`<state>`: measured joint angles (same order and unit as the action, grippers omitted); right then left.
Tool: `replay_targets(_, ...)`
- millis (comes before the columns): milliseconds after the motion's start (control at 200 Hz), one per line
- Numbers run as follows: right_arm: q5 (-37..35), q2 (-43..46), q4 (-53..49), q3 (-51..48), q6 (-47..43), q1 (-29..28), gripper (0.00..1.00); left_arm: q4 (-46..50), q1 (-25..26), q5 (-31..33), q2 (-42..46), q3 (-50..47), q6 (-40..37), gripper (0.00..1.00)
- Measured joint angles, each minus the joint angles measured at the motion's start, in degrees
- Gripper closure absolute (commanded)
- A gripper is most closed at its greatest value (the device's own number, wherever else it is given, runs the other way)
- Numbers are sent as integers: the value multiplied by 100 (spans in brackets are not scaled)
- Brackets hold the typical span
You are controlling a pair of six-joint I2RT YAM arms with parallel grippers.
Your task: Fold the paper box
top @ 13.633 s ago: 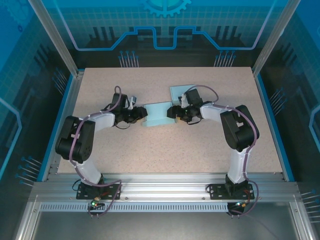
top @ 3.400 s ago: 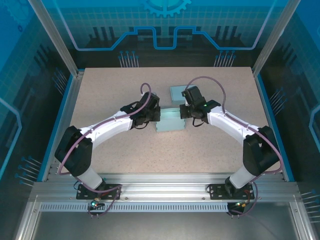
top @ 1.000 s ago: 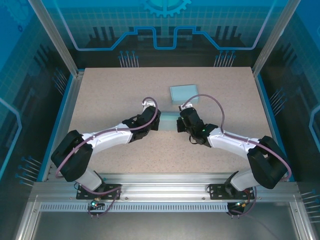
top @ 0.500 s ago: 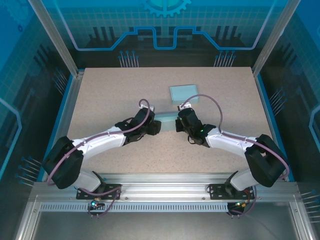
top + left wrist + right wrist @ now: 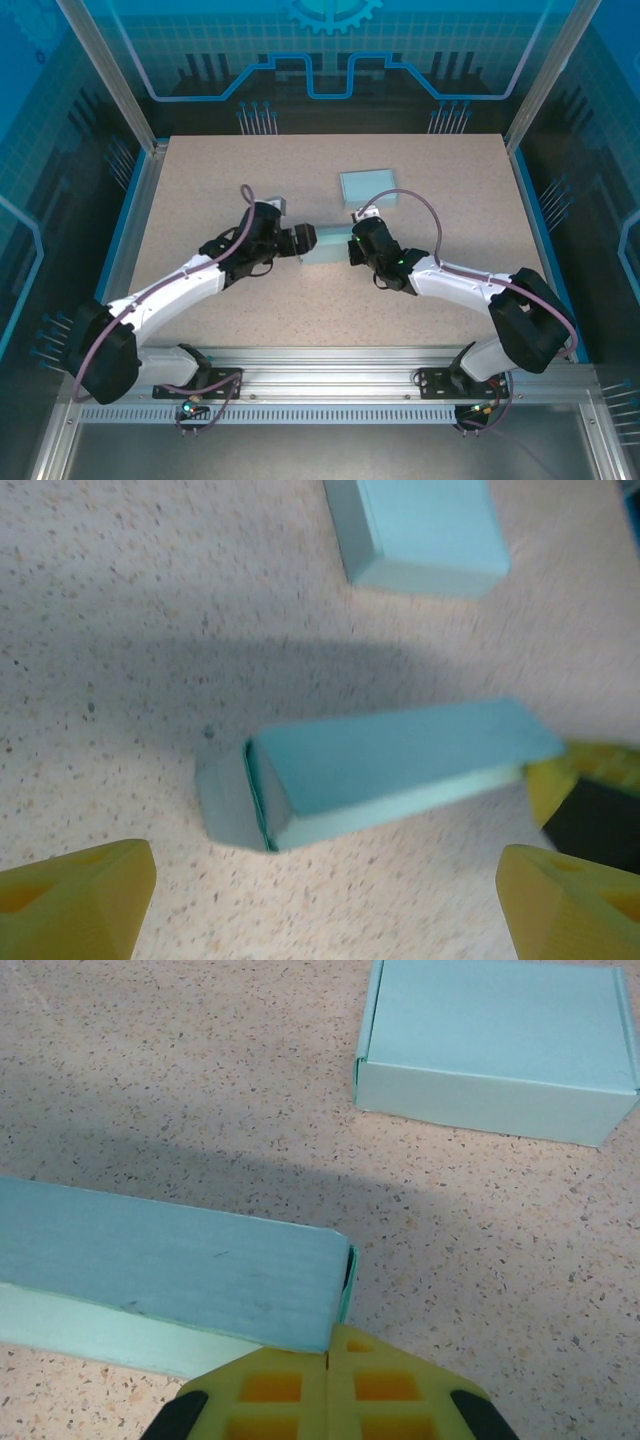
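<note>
No readable txt, nos or brand marks.
Paper box (image 5: 325, 243) faces are plain lt blue, no print or label, seen close in both wrist cams. Closed box (image 5: 367, 186) beyond it is the same: blank lid + sides. Only sign-like item is a gear emblem (image 5: 330, 12) at top of the blue back panel (image 5: 450, 50), w/ circuit-style lines under it, no letters on either.
</note>
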<state>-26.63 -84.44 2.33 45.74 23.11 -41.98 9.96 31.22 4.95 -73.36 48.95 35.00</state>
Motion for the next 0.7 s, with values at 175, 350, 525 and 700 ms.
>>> replay_targets(175,-7,-31,-52,48,0,-13,100,-455,-476,-490,-50,-184,503,23)
replay_targets(350,-42,-33,-68,55,0,-37,100,-872,-640,-960,-308,-382,798,28)
replay_targets(525,-50,-39,-125,85,0,-39,100,-1161,-654,-1329,-638,-573,1014,44)
replay_targets(700,-92,-98,-122,129,0,-42,100,-1814,-748,-1733,-739,-861,1287,63)
